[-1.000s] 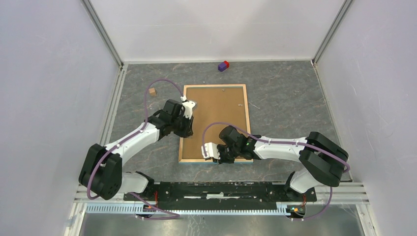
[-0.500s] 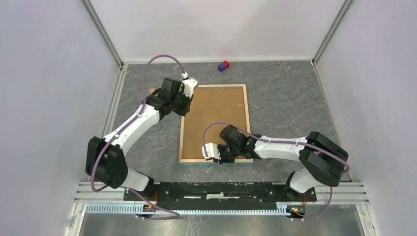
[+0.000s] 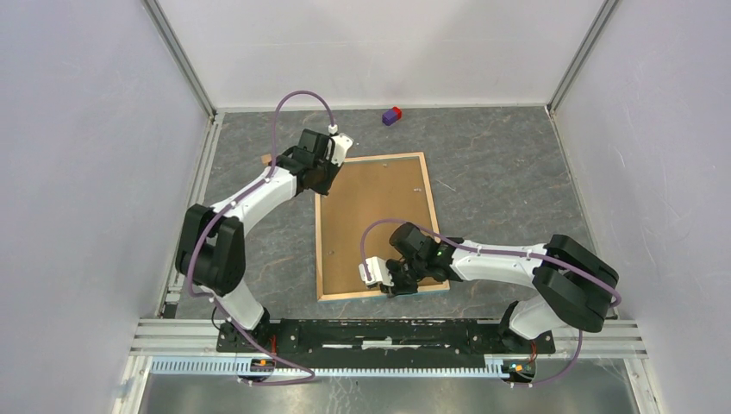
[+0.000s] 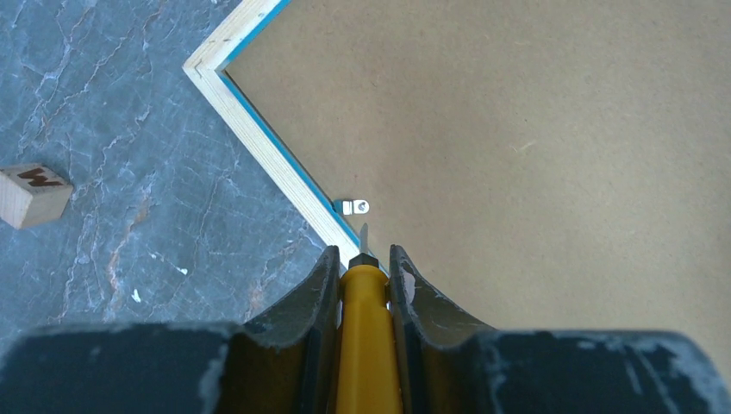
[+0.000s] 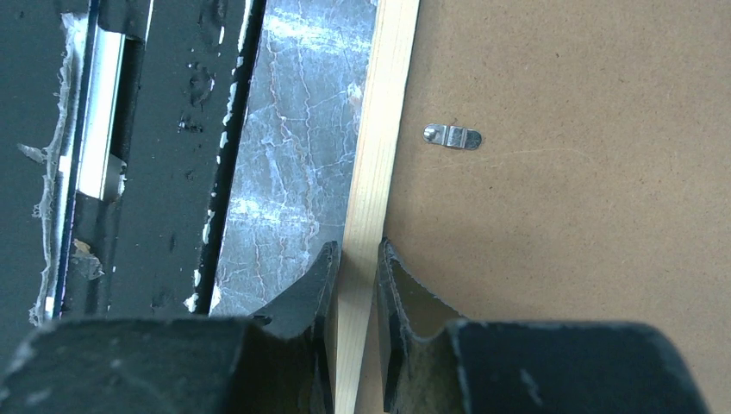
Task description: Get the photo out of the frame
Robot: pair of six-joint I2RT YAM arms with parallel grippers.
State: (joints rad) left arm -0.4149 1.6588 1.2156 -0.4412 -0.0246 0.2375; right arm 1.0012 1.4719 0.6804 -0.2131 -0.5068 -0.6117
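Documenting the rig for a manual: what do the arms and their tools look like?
The left arm and right arm have white links, bulky black joints and looping purple cables. The left tool and right tool each have two scuffed black curved fingers.

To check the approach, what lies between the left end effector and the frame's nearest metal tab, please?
The yellow tool gripped by the left end effector; its tip ends just short of the tab, in the left wrist view.

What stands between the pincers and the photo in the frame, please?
The brown backboard hides the photo. A metal tab sits on it ahead of the left pincer's yellow tool, another tab near the right pincer gripping the frame's rim.
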